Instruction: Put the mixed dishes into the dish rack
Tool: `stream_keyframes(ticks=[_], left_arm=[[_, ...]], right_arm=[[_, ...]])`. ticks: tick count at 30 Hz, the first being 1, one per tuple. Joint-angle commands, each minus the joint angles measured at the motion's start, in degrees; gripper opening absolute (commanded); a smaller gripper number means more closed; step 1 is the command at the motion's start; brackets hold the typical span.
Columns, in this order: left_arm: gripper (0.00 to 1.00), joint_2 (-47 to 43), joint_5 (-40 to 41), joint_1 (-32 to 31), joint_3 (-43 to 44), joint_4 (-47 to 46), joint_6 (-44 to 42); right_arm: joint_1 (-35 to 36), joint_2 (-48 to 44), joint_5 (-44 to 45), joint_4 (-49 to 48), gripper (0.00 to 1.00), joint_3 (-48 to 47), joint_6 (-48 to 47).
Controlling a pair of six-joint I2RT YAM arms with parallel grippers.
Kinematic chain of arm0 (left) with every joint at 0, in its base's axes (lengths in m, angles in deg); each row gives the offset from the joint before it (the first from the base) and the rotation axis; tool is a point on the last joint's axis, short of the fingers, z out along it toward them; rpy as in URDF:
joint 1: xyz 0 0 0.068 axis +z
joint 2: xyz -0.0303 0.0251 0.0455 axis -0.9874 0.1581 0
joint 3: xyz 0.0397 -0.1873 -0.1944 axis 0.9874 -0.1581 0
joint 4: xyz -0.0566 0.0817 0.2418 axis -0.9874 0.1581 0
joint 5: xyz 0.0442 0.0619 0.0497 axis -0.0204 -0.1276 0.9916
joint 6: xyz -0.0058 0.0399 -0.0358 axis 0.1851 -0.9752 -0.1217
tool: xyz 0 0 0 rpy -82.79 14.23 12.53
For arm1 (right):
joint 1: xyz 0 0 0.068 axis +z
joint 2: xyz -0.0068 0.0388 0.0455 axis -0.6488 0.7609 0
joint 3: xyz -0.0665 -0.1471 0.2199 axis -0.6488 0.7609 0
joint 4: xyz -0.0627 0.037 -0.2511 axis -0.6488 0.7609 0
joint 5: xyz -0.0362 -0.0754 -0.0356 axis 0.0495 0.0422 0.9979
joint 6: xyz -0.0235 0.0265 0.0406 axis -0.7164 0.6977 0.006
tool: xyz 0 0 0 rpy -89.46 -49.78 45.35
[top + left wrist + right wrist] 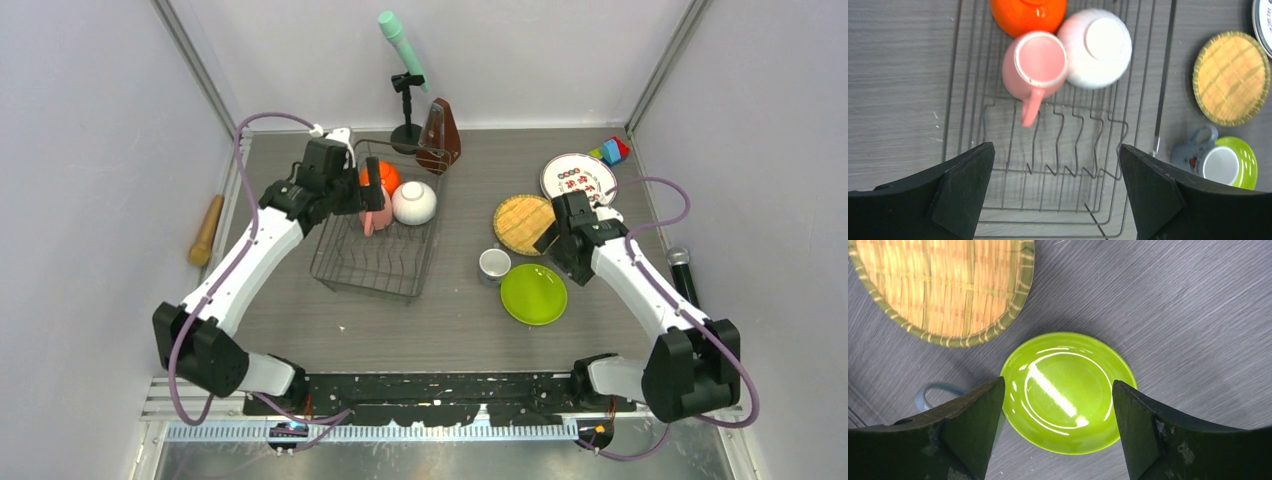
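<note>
The dish rack [365, 285] stands left of centre, holding an orange bowl [387, 176], an upturned white bowl [414, 202] and a pink mug [377, 220] at its far end. My left gripper [370, 198] hovers open above them. In the left wrist view its jaws [1055, 150] stand wide over the rack's prongs [1161, 100], below the mug [1035, 65]. My right gripper [548, 240] is open above the lime-green plate [1068, 392], which shows between its fingers [1058, 385]. The tan woven plate [522, 222], small blue-grey mug [493, 265] and marked white plate [577, 178] lie on the table.
A brown metronome [438, 135] and a stand with a teal microphone [405, 60] sit behind the rack. Toy blocks [612, 150] lie at the far right. A wooden rolling pin [207, 230] rests along the left wall and a black microphone [683, 275] along the right.
</note>
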Motion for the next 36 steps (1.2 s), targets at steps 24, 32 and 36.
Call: stream_keyframes(ticks=[24, 32, 36], left_arm=[[1.0, -21.31, -16.21, 0.89, -11.39, 4.23, -2.2], [1.0, -19.77, -16.53, 1.27, -10.58, 4.11, -2.04], [1.0, -19.23, -16.61, 1.31, -10.27, 3.78, -1.98]], right_arm=[[-20.15, 14.01, -31.26, -52.61, 0.76, 17.96, 5.86], [-20.8, 17.13, -30.41, -52.3, 0.56, 16.19, 6.3], [-21.39, 16.62, -30.4, -52.39, 0.23, 16.02, 6.05]])
